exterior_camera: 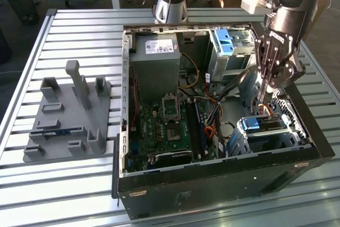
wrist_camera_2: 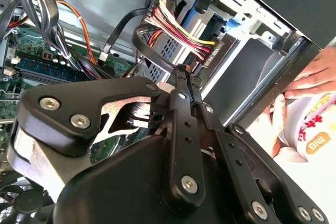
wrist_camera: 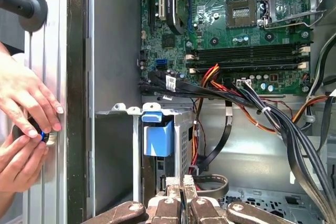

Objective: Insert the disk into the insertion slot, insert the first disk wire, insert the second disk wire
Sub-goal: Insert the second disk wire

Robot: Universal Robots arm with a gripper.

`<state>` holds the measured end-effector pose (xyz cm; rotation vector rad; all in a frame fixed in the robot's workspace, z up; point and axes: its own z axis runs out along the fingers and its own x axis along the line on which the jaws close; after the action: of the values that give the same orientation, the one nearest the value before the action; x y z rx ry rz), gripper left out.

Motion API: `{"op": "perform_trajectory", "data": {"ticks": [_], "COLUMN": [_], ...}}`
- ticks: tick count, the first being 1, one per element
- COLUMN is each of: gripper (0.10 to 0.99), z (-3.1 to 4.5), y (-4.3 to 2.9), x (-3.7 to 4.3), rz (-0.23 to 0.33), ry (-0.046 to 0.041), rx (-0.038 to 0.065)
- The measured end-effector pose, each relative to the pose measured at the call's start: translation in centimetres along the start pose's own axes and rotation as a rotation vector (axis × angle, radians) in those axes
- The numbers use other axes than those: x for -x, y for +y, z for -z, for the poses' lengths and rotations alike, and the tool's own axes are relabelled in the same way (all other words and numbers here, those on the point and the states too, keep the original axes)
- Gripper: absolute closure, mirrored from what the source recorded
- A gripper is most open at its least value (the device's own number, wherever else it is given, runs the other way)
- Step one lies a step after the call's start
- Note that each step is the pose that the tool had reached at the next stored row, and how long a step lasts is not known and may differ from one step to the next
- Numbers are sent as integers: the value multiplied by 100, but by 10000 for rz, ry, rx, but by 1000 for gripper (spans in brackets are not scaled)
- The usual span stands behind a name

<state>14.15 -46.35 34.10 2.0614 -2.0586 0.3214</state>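
The disk (exterior_camera: 261,126) sits in the insertion slot (exterior_camera: 276,134), blue carrier tab (wrist_camera: 158,138) showing; the gripper (exterior_camera: 264,101) above it is pressed together on a wire connector (wrist_camera_2: 212,53).

Blue carrier tab (wrist_camera: 158,139) on the disk seated in the insertion slot (wrist_camera: 185,140), motherboard (wrist_camera: 236,19) at twelve o'clock, two hands (wrist_camera: 26,124) at nine o'clock, tool (wrist_camera: 181,203) at six o'clock

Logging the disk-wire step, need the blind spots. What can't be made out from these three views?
- Tool tips: in the exterior view they drop behind cables above the insertion slot; contact unclear.
- Disk body: in the first wrist view just its blue tab shows, the rest sits inside the slot.
- Wire connector: in the second wrist view the tool's linkage covers where it meets the disk, so seating is unclear.
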Motion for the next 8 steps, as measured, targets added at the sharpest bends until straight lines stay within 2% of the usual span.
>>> {"op": "perform_trajectory", "data": {"ticks": [2,3,6,8], "gripper": [937,937,937,937], "z": [-9,-13,-23,-30], "y": [1,1,1,1], "x": [-29,-41,-71,-94], "rz": [-2,-4,-13,-15], "ry": [-129,-243,-715,-923], "rx": [-3,-8,-27,-32]}}
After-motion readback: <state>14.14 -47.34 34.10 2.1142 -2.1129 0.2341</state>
